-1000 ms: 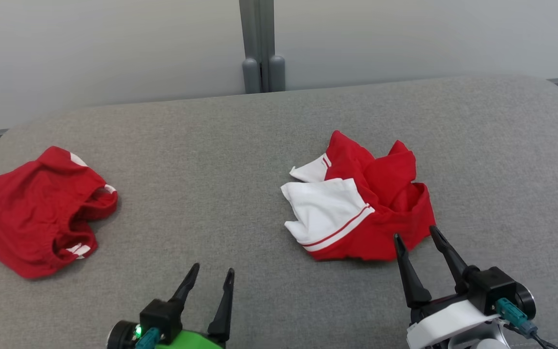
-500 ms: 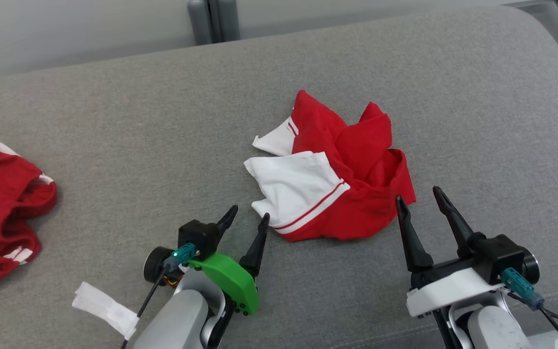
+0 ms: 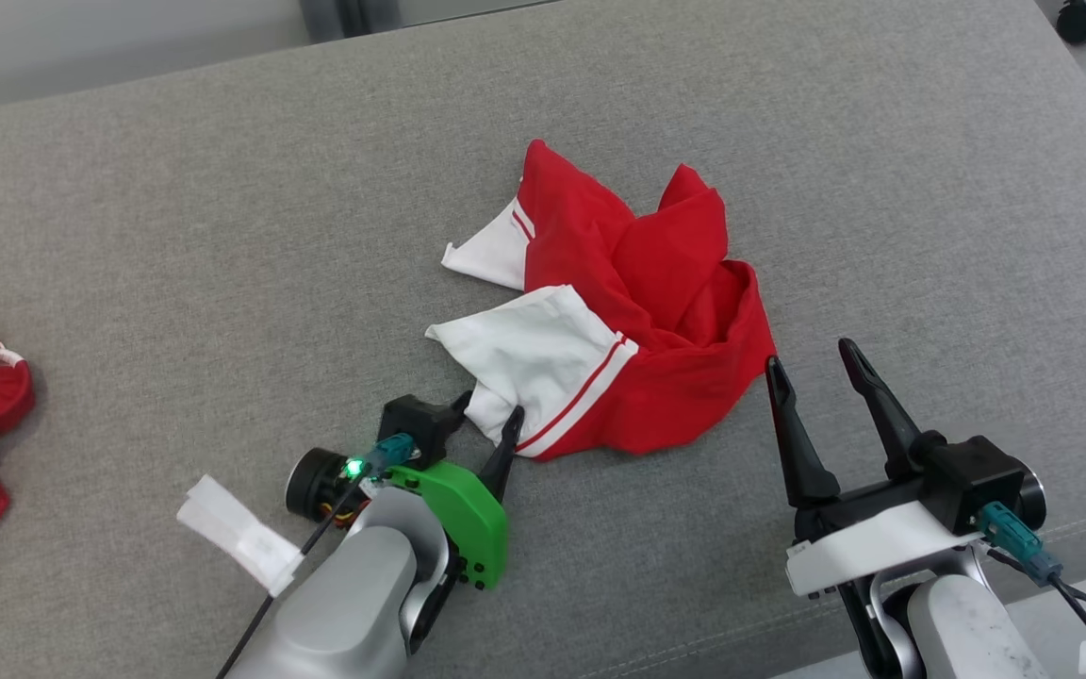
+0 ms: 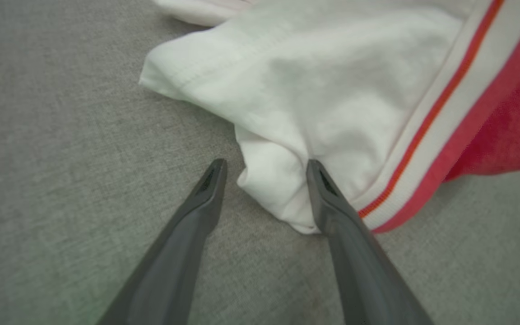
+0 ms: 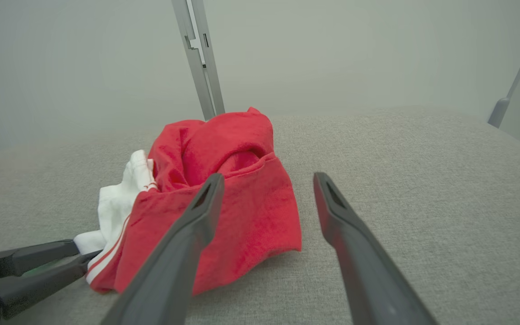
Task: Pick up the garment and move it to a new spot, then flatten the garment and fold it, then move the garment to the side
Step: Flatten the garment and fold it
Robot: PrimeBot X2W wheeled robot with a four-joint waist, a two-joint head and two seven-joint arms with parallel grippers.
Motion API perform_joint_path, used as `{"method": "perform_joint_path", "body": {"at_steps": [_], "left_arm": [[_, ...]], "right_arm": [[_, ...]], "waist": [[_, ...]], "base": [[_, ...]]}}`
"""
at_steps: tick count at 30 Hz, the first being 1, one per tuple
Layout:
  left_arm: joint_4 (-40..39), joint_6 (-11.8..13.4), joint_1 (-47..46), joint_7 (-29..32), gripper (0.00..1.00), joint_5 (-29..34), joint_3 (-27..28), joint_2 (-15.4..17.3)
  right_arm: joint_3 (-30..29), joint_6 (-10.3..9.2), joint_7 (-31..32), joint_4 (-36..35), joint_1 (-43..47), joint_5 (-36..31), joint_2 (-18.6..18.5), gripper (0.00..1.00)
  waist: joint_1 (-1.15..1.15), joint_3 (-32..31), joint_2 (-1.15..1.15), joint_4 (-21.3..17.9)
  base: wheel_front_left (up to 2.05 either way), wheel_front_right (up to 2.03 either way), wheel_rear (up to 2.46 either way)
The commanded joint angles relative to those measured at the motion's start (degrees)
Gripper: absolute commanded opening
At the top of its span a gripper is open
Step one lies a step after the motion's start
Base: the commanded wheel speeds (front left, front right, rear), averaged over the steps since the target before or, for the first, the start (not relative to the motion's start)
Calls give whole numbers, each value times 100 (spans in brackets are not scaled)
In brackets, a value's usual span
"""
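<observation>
- The left gripper (image 4: 266, 163) has its two dark fingers apart, with a small white fold of the garment (image 3: 656, 311) lying between them. The finger nearer the red stripe touches the cloth; the other stands just beside it.
- The right gripper (image 3: 809, 355) is wide open and holds nothing. Its tips are just beside the red edge of the garment.
- The garment lies crumpled in the middle of the grey cushion (image 3: 222, 236), between the two grippers.
- I think the fold could slip out when the left fingers close, because only a thin corner is between them.
- If one layer alone is pinched, the rest may hang twisted and be hard to flatten.
- The tips could also press into the soft cushion and drag its cover.
- The cloth looks like thin, soft, matte knit: a red body, white sleeves, a narrow red stripe and many loose folds.
- The cushion cover is a coarse grey weave.
</observation>
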Motion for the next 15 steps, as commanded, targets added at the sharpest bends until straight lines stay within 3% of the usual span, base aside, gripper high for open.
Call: {"method": "perform_joint_path", "body": {"at_steps": [1,10,15], "left_arm": [[225,77,46,228,0,175,-263,6],[-1168,36,-846,-21,0,-116,-256,20],[-1806,-112,-1726,631,0,-161,-238,59]], "right_arm": [[-13,-8,7,-17,-45,33,-9,100],[-64,-8,7,46,158,126,-6,100],[85,-8,7,61,176,278,-7,100]], "waist": [[0,-41,0,-23],[0,-387,0,-12],[0,-598,0,-195]], "base": [[0,0,0],[0,0,0],[0,0,0]]}}
